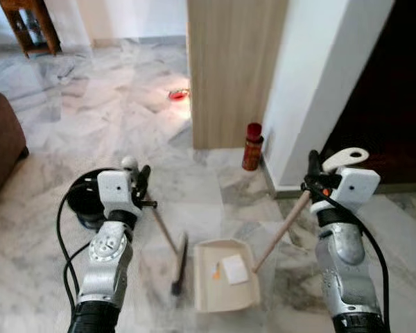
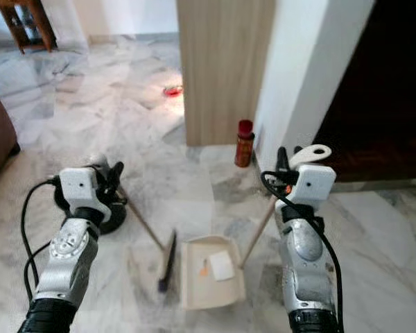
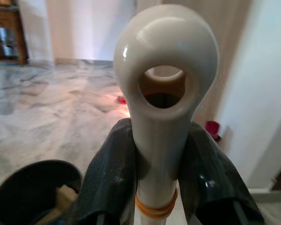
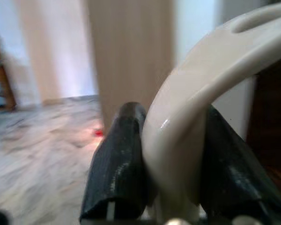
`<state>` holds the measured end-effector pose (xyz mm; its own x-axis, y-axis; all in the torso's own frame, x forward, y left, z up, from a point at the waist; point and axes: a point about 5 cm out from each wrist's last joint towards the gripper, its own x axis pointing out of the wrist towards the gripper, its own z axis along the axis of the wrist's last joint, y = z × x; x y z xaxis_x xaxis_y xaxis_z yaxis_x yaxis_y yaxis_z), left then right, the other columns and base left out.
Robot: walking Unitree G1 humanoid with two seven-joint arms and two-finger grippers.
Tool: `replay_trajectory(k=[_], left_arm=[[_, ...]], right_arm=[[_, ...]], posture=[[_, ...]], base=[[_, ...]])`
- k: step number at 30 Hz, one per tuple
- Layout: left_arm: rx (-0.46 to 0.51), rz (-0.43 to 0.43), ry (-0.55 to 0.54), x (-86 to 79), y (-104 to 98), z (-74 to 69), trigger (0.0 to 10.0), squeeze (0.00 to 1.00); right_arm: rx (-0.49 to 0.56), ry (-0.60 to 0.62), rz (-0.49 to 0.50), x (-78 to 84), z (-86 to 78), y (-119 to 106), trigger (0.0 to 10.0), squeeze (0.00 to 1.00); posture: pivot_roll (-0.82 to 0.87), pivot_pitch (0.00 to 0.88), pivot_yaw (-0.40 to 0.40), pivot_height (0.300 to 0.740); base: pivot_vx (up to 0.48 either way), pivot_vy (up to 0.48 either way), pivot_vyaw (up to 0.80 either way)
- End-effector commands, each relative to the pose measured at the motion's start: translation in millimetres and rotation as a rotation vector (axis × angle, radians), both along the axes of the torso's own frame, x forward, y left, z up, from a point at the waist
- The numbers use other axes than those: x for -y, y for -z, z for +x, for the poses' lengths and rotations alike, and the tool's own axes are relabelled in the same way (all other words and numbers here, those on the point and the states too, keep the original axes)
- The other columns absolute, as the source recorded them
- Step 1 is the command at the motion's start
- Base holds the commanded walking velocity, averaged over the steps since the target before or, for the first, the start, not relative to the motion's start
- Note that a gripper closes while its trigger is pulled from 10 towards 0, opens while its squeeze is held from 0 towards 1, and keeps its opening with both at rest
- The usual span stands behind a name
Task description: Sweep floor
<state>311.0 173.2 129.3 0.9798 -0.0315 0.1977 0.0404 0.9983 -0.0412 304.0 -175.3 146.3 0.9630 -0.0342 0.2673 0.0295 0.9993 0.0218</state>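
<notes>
Broom (image 1: 168,238) and dustpan (image 1: 225,274) lie between the two arms, each held by the top of its long handle. The left hand (image 1: 140,182) is clenched on the broom's cream handle end, its fingers (image 3: 105,173) pressing either side just below the hanging hole; from that hand the stick slants down, forward and inward to the dark brush head, which rests on the marble floor (image 1: 111,118) just beside the pan's left wall. The right hand (image 1: 313,173) is clenched on the dustpan's curved handle top, and its wooden shaft (image 1: 281,232) runs down and inward to the pan. Inside the pan lie a pale square scrap (image 1: 234,269) and a small orange bit, possibly paper, though it is too small to be sure. Judging from this, the coming move turns on the brush head's long axis lying nearly parallel to the pan's side: the left hand is the nearer one to swing it round toward the pan's open mouth. A black bin (image 1: 87,198) sits just outboard of the left hand.
</notes>
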Motion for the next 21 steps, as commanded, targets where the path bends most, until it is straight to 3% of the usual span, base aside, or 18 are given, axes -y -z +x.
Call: replay_trajectory(k=[1, 21], left_arm=[[0.054, 0.017, 0.0, 1.0, -12.5, 0.9, 10.0, 0.0], [0.054, 0.011, 0.004, 2.7, -13.1, 0.9, 10.0, 0.0]], right_arm=[[0.057, 0.007, 0.03, 3.0, 0.4, -12.5, 10.0, 0.0], [0.055, -0.001, 0.032, 1.4, 1.4, -12.9, 10.0, 0.0]], posture=[[-0.05, 0.053, 0.001, 0.74], [-0.05, 0.06, 0.0, 0.74]], base=[[0.0, 0.368, 0.0], [0.0, 0.367, 0.0]])
